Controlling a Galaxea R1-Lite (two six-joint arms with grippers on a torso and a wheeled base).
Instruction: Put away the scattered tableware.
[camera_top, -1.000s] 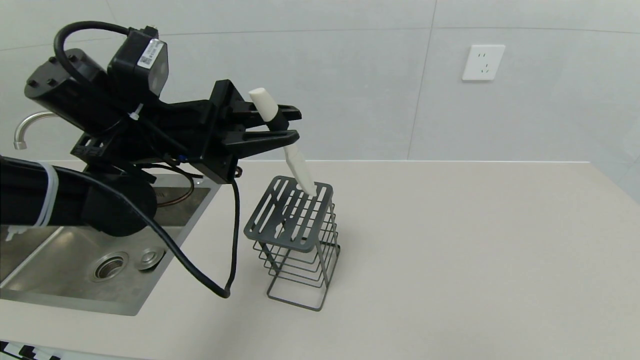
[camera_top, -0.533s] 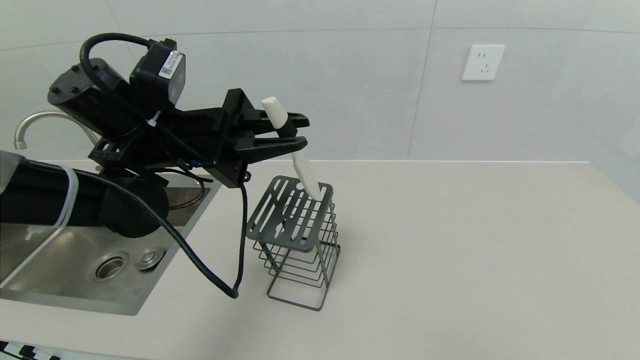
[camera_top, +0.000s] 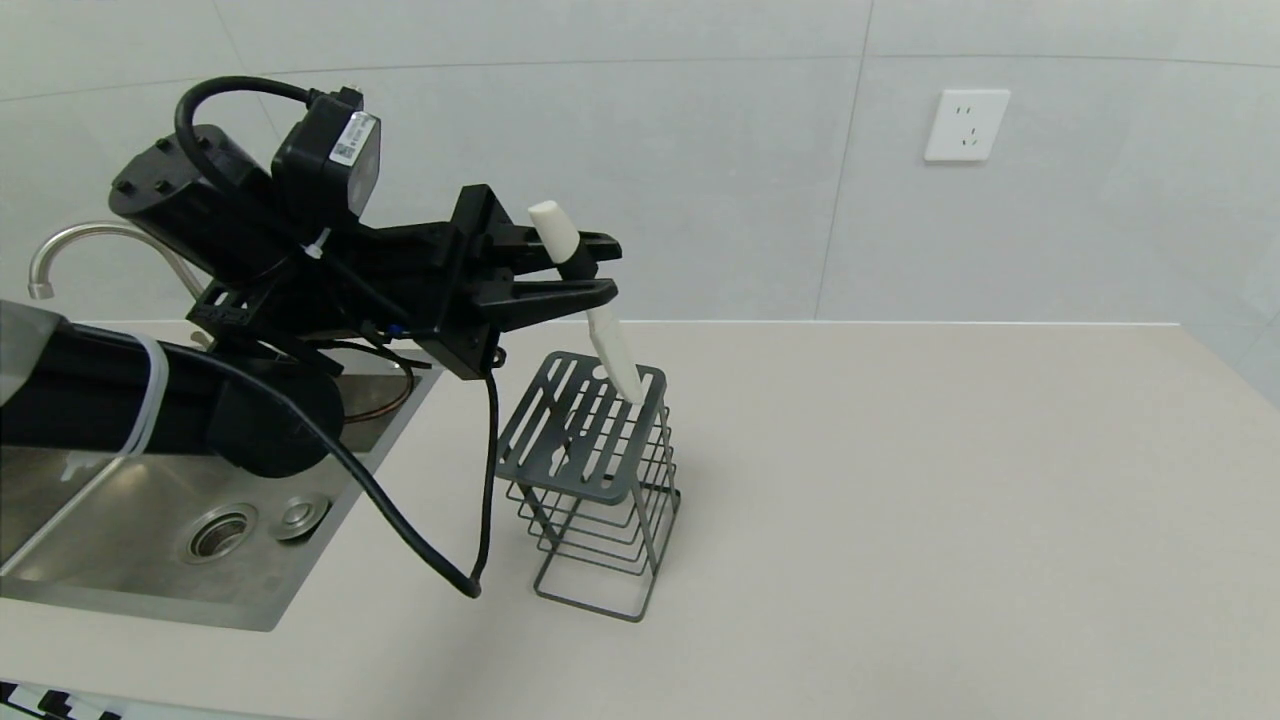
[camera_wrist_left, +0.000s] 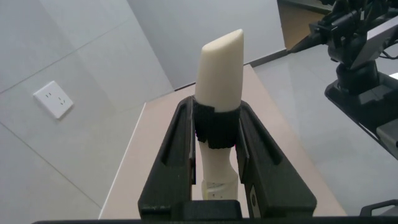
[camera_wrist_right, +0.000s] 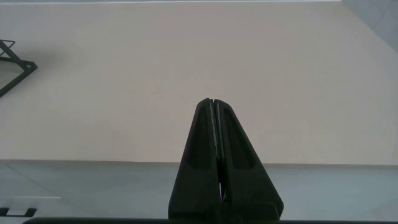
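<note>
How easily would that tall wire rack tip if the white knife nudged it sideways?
Probably easily: the rack is thin open wire, so likely light, and stands taller than its base is wide. The knife in the left gripper is at its slotted top, where a sideways push would lever most. It looks rigid, so it likely slides or tips rather than bends.

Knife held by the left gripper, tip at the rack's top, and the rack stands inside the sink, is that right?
No. The head view shows the rack standing on the counter beside the sink, not inside it. The left gripper does hold the knife, tip at the rack's top.
</note>
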